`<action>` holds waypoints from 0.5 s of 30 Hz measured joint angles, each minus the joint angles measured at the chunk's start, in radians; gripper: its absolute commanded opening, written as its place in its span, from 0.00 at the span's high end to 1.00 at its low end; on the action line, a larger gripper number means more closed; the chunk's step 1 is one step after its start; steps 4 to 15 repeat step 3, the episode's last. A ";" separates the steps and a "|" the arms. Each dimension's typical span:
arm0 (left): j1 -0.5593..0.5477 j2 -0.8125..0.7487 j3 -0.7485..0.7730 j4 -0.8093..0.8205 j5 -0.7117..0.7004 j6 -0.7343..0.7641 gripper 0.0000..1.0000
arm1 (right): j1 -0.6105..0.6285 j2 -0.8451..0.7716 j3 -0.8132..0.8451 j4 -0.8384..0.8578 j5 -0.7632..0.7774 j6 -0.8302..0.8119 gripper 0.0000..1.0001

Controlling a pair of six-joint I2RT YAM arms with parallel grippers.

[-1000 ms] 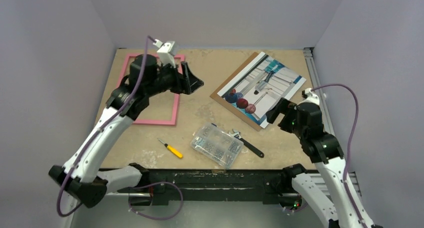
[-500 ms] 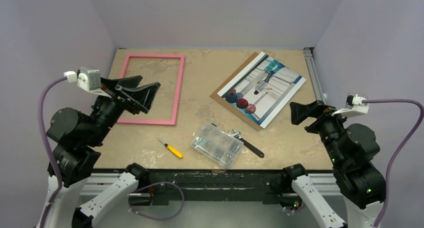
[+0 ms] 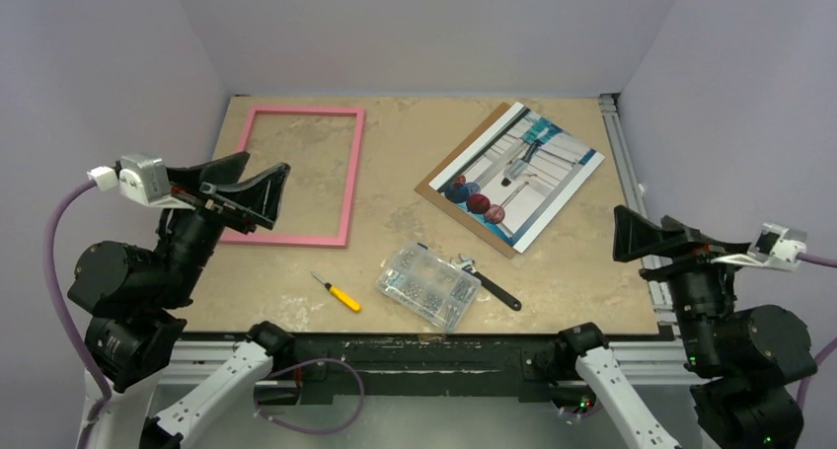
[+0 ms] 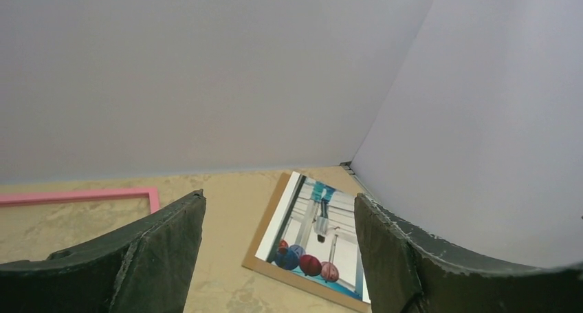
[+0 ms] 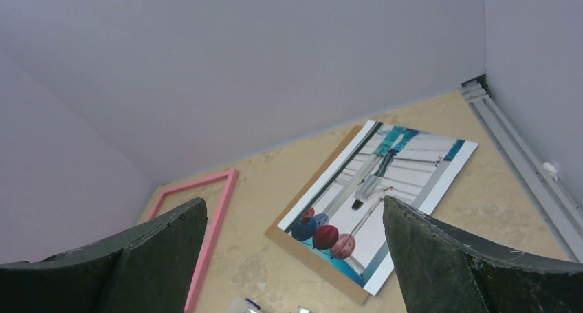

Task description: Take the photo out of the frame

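On the tabletop (image 3: pixel 415 232), the empty pink frame (image 3: pixel 350 173) lies at ten o'clock. The photo (image 3: pixel 533 168) rests well apart at one o'clock, on a brown board (image 3: pixel 424 185). The left end effector (image 3: pixel 262 178) at eight o'clock and the right end effector (image 3: pixel 637 237) at four hover with fingers apart, holding nothing. The removal looks finished; what remains is probably just parking both arms.

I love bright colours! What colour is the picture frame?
The frame is pink, seen best in the top external view.
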 measured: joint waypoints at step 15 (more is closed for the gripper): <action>0.000 0.000 -0.002 0.000 -0.001 0.003 0.23 | 0.000 -0.013 0.000 0.012 -0.007 -0.013 0.01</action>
